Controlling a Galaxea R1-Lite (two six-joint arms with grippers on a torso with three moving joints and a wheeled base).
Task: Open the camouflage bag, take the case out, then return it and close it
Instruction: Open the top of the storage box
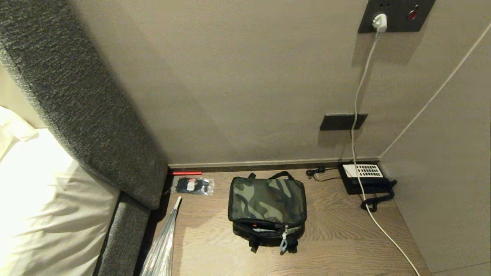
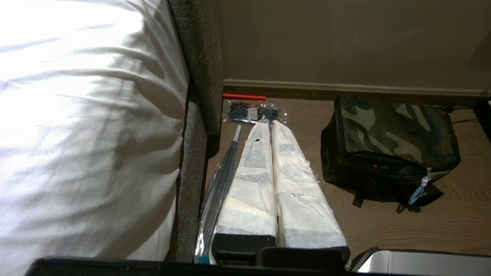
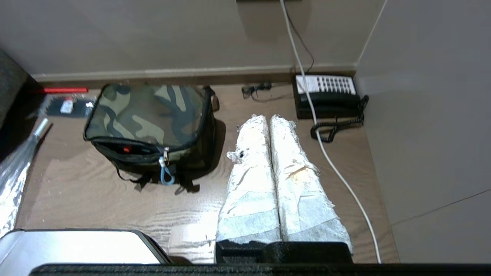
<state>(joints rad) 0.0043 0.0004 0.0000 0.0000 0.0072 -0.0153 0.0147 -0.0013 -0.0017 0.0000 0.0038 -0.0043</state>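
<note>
Camo bag (image 1: 267, 199) sits on the wooden floor (image 1: 337, 237), lid down but zipper partly undone. My left gripper (image 2: 271, 126) and right gripper (image 3: 269, 122) both hang back, fingers pressed together, holding nothing.

One camouflage bag (image 1: 267, 199), one telephone (image 1: 364, 178), one clear packet (image 1: 192, 186) — two grippers.
</note>
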